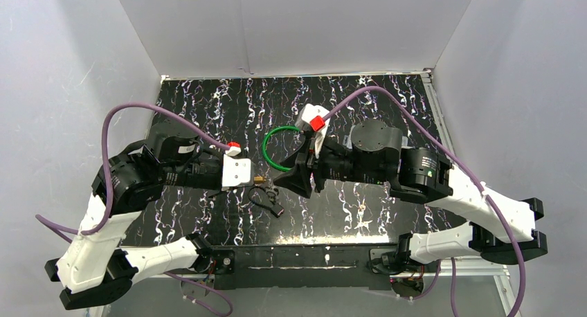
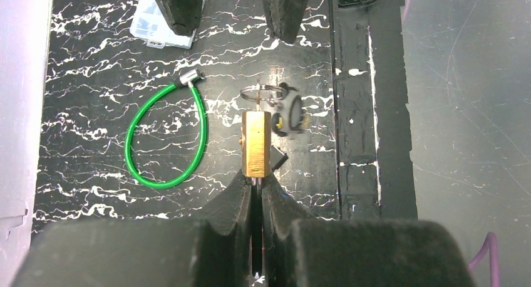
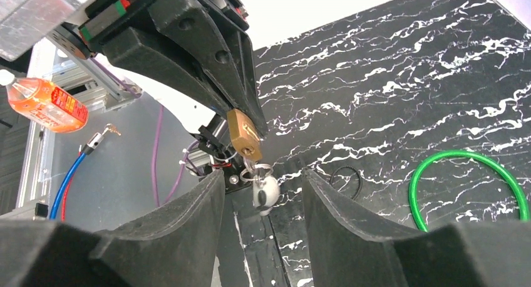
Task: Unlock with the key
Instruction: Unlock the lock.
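Left pincer clamps padlock, shackle mostly hidden; right pincer spread near key.

light: bright overhead | glare: on table | blur: near jaws

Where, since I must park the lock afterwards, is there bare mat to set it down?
Bare mat lies at the back left, between the back wall and the green cable, and in front between the right arm and the front rail. The centre is crowded: left gripper with the padlock, right gripper open around its key, black loop just in front.
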`<state>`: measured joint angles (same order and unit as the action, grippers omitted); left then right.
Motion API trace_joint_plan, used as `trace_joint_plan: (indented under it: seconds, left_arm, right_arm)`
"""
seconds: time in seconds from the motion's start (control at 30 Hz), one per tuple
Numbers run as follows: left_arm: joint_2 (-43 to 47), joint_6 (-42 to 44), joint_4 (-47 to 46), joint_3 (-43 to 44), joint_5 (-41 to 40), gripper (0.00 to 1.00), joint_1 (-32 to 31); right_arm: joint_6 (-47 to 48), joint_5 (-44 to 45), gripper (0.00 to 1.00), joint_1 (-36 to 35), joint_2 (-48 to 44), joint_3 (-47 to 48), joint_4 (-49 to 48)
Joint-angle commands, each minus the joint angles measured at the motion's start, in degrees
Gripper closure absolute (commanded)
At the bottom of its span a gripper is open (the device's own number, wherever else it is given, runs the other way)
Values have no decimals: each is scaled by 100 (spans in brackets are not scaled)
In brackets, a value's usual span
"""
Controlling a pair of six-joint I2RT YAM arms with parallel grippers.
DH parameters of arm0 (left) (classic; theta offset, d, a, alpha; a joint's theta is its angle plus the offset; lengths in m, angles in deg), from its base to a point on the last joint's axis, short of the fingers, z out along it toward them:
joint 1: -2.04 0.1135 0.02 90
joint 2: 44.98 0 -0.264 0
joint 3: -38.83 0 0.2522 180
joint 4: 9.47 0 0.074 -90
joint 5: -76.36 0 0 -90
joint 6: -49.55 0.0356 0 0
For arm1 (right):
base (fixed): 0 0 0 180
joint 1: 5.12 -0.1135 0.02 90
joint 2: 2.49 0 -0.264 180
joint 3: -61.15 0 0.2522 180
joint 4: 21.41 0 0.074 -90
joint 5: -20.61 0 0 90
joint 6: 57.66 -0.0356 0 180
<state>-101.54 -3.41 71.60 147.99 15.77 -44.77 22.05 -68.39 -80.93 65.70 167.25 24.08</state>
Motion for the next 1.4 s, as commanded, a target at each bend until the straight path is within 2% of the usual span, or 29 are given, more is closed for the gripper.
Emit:
trace_joint_plan:
  seconds: [0.0, 0.43, 1.0, 1.07, 1.23, 1.37]
  left_arm:
    - [47, -42, -94, 13, 119, 100, -7]
    - [14, -87, -66, 157, 162, 100, -7]
    - [-7, -68, 37, 307, 274, 99, -11]
    - [-4, -34, 44, 276, 268, 99, -7]
    - [9, -8, 32, 251, 248, 99, -9]
    - [10, 6, 37, 231, 255, 99, -9]
  right_arm:
    - [197, -302, 46, 5, 83, 47, -400]
    - [147, -467, 51, 5, 165, -117, -526]
    - [84, -312, 76, 5, 262, -122, -655]
    - [86, -252, 75, 5, 239, -153, -659]
    - [219, -127, 53, 5, 160, -15, -488]
    - [255, 64, 56, 5, 68, -99, -585]
